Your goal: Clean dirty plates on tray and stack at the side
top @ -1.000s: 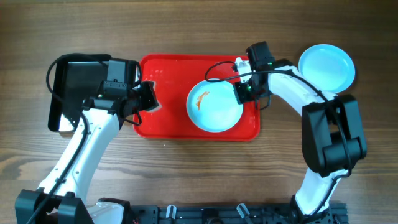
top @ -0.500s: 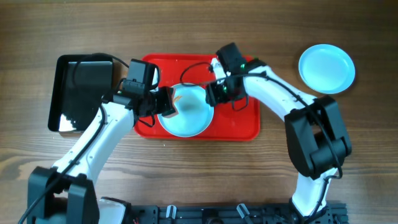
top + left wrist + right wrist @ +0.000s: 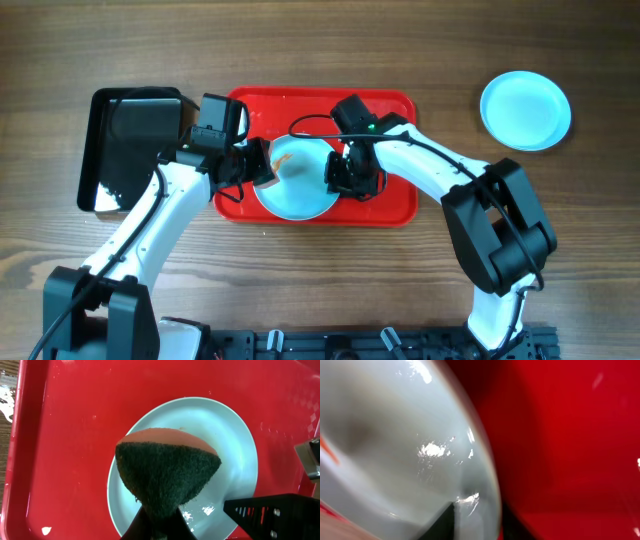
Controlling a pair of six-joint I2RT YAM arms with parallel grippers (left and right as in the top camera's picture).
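A pale blue plate [image 3: 300, 195] lies on the red tray [image 3: 390, 205], left of centre, with an orange smear near its left rim. My right gripper [image 3: 343, 178] is closing on the plate's right rim; the rim sits between the fingers in the right wrist view [image 3: 477, 517]. My left gripper [image 3: 258, 167] is shut on a dark green and orange sponge [image 3: 167, 467], held over the plate [image 3: 235, 455] near its left side. A second plate [image 3: 525, 110], clean, lies on the table at the far right. No third plate shows.
A black glossy tray [image 3: 130, 150] lies left of the red tray, under my left arm. The red tray's right half [image 3: 280, 405] is bare and wet. The two arms are close together over the plate.
My right gripper has slid the plate from the tray's right side to left of centre. My left gripper with the sponge has moved right, over the plate's left part.
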